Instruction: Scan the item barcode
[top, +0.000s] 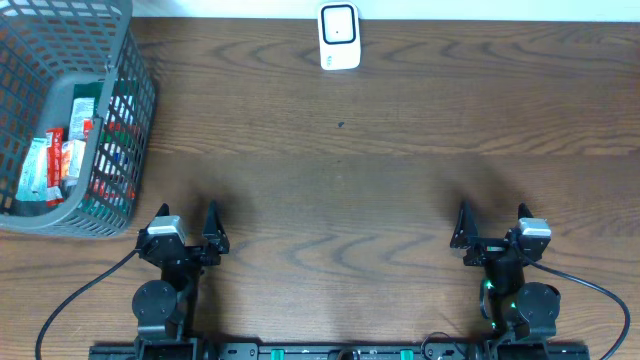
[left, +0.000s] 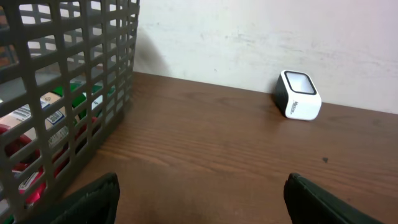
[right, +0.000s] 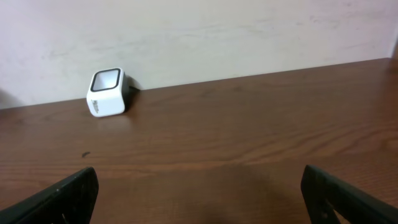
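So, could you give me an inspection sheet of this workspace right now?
Surface: brown wooden table.
Job's things: white scanner at the far edge; grey basket at far left holding packaged items.
Clutter: one tiny dark speck.
Grippers: left gripper and right gripper both open, empty, at the near edge.
Cables: black cables trail from both grippers.
Surroundings: pale wall behind the table.

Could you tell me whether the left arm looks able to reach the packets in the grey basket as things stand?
Probably yes: the basket is open-topped and the packets lie uncovered. Its mesh wall stands between them and the open left pincer, so it would need to come over the rim.
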